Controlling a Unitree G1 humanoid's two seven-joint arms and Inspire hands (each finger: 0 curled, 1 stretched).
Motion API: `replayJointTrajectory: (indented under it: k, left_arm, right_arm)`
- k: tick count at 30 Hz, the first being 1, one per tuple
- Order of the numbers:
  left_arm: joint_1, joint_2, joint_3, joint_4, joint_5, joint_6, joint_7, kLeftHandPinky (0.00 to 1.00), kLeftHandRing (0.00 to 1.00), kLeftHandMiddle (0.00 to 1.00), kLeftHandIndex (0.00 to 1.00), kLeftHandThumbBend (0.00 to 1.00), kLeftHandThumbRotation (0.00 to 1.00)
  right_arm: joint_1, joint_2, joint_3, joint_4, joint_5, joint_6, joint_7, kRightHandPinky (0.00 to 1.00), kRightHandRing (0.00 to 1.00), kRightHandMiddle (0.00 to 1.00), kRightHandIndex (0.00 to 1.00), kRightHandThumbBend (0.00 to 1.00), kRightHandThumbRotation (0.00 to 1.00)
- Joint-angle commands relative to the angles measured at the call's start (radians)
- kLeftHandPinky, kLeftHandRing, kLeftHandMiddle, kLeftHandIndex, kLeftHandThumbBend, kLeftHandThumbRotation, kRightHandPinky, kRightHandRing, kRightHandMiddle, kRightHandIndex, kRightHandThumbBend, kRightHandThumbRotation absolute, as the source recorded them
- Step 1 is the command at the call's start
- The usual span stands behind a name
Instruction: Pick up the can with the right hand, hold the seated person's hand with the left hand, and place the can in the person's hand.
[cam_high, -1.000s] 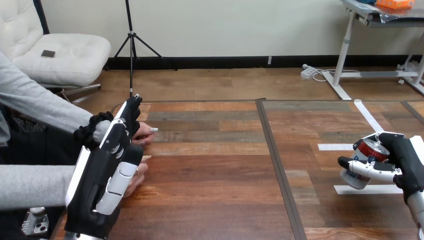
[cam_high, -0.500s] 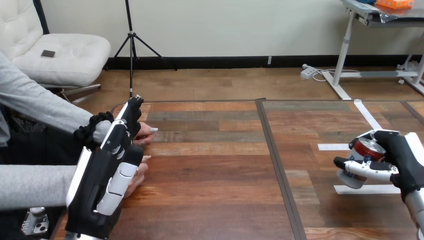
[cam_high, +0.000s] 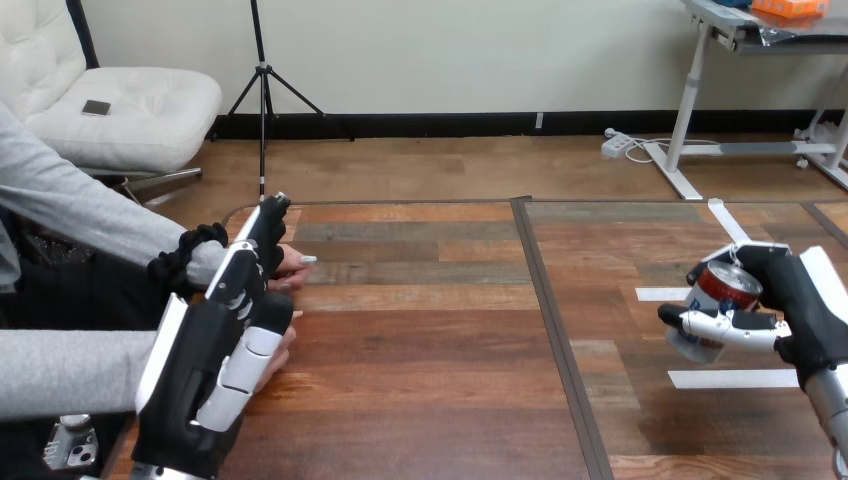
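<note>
At the table's right side, we are gripping the can (cam_high: 722, 298) in our right hand (cam_high: 803, 312). Fingers and thumb are curling round its body, and the can is tilting and looking to be clear of the table (cam_high: 420, 340). Over at the left, our left hand (cam_high: 210, 345) is standing on edge with its fingers stretched nearly straight and close together. It is hovering in front of the person's farther hand (cam_high: 293, 262), while the person's nearer hand (cam_high: 284, 348) is peeking out from behind our palm. We are seeing no finger curled round either one, so we are judging the hold as not yet made.

We are judging the carry across as the step in hand. To do it well, we are thinking of closing the left hand gently first, so the receiving palm is steady. Then we are thinking of bringing the can over level, low and slow, easing the grip only once it is resting in that palm.

Between our two hands the wood is lying bare. Only the dark seam (cam_high: 556, 330) and the flat white tape strips (cam_high: 735, 378) are crossing it, so neither is likely to be blocking the path. The person's hands are sitting near the table's left edge, so an early release is risking a roll off that side.
</note>
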Motion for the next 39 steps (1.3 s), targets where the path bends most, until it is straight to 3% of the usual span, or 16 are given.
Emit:
replayJointTrajectory:
  k: [1, 5, 15, 19, 28, 34, 39]
  left_arm:
    - [-0.043, 0.027, 0.024, -0.011, 0.038, -0.027, 0.017, 1.00, 1.00, 1.00, 0.94, 0.82, 0.90]
    - [-0.051, 0.028, 0.032, 0.003, 0.082, -0.056, 0.043, 0.98, 0.99, 0.99, 0.92, 0.84, 0.91]
    - [-0.063, 0.044, 0.050, 0.016, 0.148, -0.080, 0.091, 0.68, 0.88, 0.90, 0.84, 0.80, 0.90]
    - [-0.064, 0.056, 0.059, 0.006, 0.164, -0.072, 0.102, 0.57, 0.79, 0.83, 0.79, 0.72, 0.84]
    - [-0.063, 0.085, 0.080, -0.027, 0.189, -0.052, 0.124, 0.48, 0.68, 0.74, 0.72, 0.60, 0.70]
    - [-0.078, 0.119, 0.106, -0.014, 0.239, -0.082, 0.146, 0.47, 0.65, 0.71, 0.69, 0.65, 0.59]
    - [-0.087, 0.155, 0.124, -0.019, 0.296, -0.091, 0.166, 0.48, 0.65, 0.70, 0.68, 0.77, 0.53]
  right_arm:
    - [-0.049, -0.043, 0.000, -0.082, 0.006, -0.039, -0.005, 0.32, 0.35, 0.42, 0.47, 0.68, 0.00]
    - [-0.049, -0.046, 0.003, -0.093, 0.001, -0.044, -0.002, 0.31, 0.35, 0.42, 0.47, 0.68, 0.00]
    - [-0.050, -0.046, 0.002, -0.111, 0.012, -0.081, 0.028, 0.32, 0.35, 0.41, 0.46, 0.69, 0.00]
    - [-0.049, -0.045, 0.000, -0.117, 0.013, -0.089, 0.034, 0.32, 0.35, 0.41, 0.45, 0.70, 0.00]
    - [-0.048, -0.041, -0.003, -0.129, 0.017, -0.093, 0.045, 0.29, 0.32, 0.40, 0.45, 0.71, 0.00]
    - [-0.049, -0.039, -0.005, -0.130, 0.021, -0.099, 0.054, 0.30, 0.33, 0.40, 0.45, 0.71, 0.00]
    - [-0.050, -0.037, -0.006, -0.130, 0.022, -0.095, 0.058, 0.29, 0.32, 0.39, 0.44, 0.71, 0.00]
